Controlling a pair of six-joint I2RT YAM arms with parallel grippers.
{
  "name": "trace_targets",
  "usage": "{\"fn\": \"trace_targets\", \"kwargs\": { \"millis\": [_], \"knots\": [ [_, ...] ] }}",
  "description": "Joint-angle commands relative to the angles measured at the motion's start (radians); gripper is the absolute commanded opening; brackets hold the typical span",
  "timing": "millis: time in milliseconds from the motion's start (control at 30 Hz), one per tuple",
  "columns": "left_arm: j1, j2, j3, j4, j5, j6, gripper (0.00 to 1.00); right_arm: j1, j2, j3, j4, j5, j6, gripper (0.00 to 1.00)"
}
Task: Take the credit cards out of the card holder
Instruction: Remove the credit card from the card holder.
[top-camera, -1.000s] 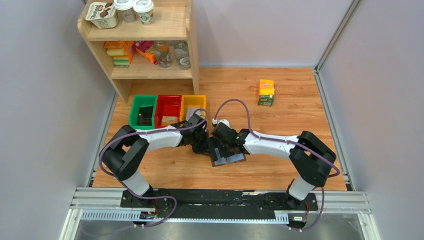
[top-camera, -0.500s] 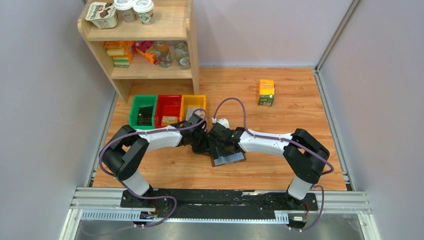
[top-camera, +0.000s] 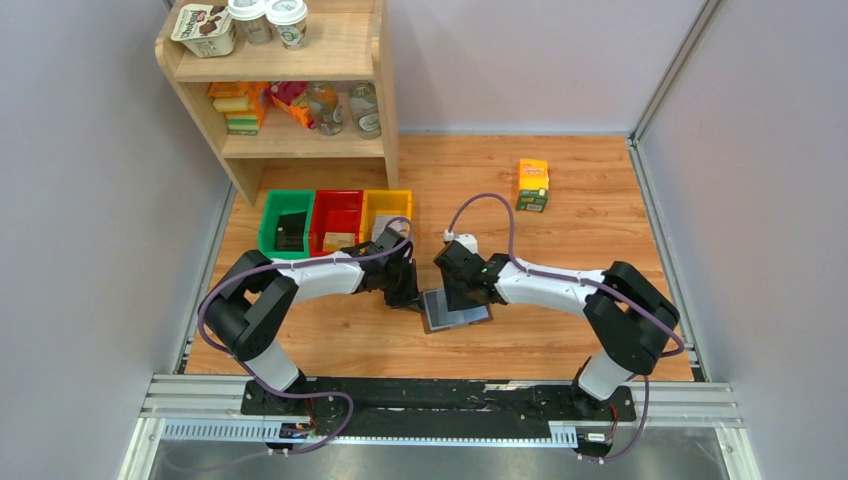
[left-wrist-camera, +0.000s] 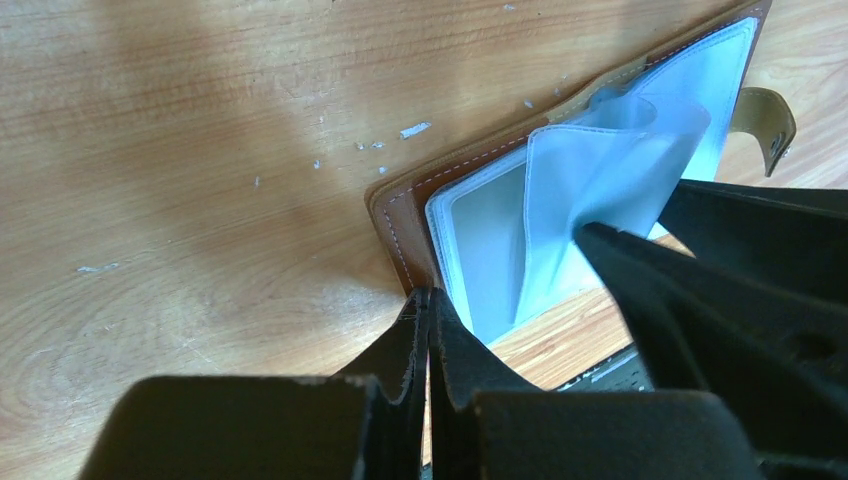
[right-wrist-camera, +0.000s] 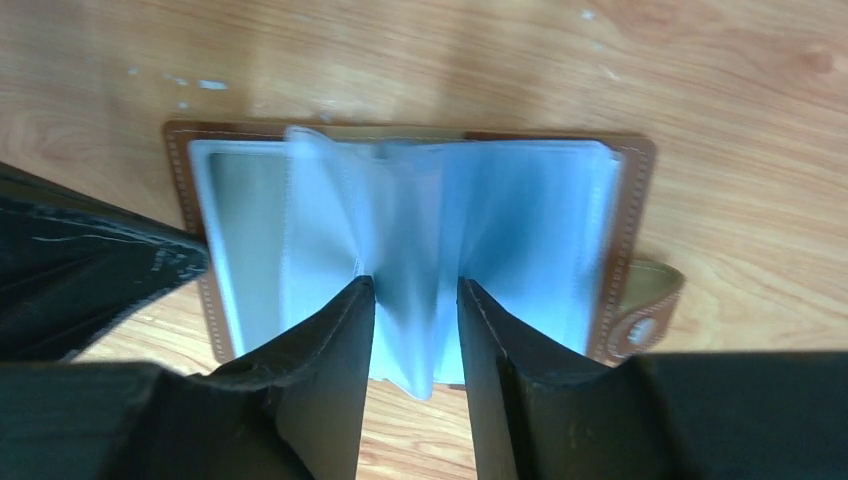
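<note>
Card holder (top-camera: 458, 309) on table (top-camera: 580, 230); bins (top-camera: 337, 194) behind, left.

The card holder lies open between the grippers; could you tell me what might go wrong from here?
The right gripper straddles a loose clear sleeve; closing may pinch plastic only, no card. The left gripper, shut, touches only an edge of the card holder, so a pull might drag the holder.

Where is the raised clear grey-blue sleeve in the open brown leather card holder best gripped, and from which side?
Pinch the upstanding clear sleeve at its free edge, coming from above with the right tool astride its thin faces; the brown leather card holder lies open flat, so only that edge stands clear.
</note>
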Motion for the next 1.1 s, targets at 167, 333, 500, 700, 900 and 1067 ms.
{"fn": "trace_targets", "kwargs": {
  "millis": [167, 333, 500, 700, 900, 1067],
  "knots": [
    [-0.007, 0.022, -0.033, -0.022, -0.033, 0.005, 0.00, -0.119, -0.178, -0.156, 0.073, -0.057, 0.002, 0.38],
    [-0.007, 0.001, -0.029, -0.021, -0.031, 0.014, 0.00, -0.180, -0.207, -0.200, 0.095, -0.092, -0.005, 0.36],
    [-0.007, -0.018, -0.016, -0.030, -0.041, 0.024, 0.00, -0.192, -0.244, -0.191, 0.046, -0.019, 0.011, 0.41],
    [-0.007, -0.006, -0.021, -0.015, -0.027, 0.016, 0.00, -0.140, -0.394, -0.154, 0.093, -0.055, -0.073, 0.69],
    [-0.007, -0.007, -0.028, -0.008, -0.027, 0.013, 0.00, -0.041, -0.301, -0.102, 0.169, -0.122, -0.110, 0.91],
    [-0.006, -0.009, -0.030, -0.007, -0.033, 0.008, 0.00, 0.041, -0.180, -0.053, 0.158, -0.072, -0.120, 0.98]
  ]
}}
